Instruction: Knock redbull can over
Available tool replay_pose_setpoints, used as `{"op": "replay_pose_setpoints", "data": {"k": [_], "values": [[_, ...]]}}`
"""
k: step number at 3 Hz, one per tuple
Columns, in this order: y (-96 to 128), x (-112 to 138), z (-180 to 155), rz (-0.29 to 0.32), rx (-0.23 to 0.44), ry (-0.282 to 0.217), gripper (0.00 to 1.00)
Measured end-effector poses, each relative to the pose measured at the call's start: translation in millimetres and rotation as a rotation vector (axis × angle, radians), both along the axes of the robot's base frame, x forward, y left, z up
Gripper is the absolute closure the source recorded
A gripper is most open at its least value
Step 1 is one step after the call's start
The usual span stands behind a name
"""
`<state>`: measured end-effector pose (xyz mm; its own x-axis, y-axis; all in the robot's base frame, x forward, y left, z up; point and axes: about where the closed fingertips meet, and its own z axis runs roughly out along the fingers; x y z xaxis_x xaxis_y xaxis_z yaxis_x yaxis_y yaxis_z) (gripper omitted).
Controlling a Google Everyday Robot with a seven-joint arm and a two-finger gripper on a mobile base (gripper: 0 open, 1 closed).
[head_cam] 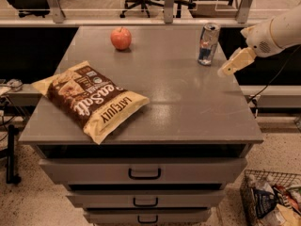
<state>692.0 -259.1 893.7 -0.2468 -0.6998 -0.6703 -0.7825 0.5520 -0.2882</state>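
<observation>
The redbull can (208, 44) stands upright near the far right of the grey cabinet top (188, 102). It is slim, silver and blue with a small red mark. My gripper (227, 69) comes in from the right on a white arm and sits just right of the can, near its base, a small gap away, not touching it.
A red apple (121, 38) sits at the far middle-left. A brown and yellow chip bag (89, 99) lies at the front left. Drawers are below the top. A wire basket (273, 199) of items stands on the floor at lower right. Office chairs stand behind.
</observation>
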Motion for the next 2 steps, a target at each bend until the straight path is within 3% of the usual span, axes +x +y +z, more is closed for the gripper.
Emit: {"op": "replay_pose_setpoints", "data": {"k": [2], "values": [[36.9,15.1,-16.4,0.105,0.239,-0.011,0.00]]}}
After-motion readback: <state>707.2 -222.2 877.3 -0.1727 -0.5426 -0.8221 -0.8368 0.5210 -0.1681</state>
